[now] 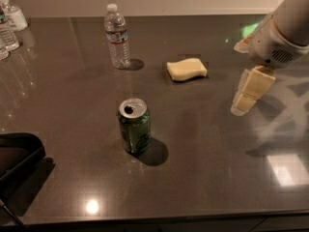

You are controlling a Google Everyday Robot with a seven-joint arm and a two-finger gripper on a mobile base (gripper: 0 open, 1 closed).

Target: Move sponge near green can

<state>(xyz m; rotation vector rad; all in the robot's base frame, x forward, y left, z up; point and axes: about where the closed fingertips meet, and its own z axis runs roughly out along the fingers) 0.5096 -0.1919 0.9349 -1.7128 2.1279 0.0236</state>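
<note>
Item one, nearest us at the left edge: a black tray, only partly in view, on a dark glossy table. Item two: the green can, upright near the middle of the table, its silver top showing the opening and its shadow falling to the right. Item three, at the right: the gripper, pale yellow and blocky, hanging tilted from a white arm above the table and holding nothing; we cannot tell whether it is spread or pressed together. Item four: the sponge, pale yellow, lying flat on the table beyond the can and to its right, well apart from it, and left of the gripper without touching it. Item five: a clear water bottle with a white cap, upright, left of the sponge and farther back than the can. Item six, at the far left corner: we count several small clear bottles, cut by the edge.
</note>
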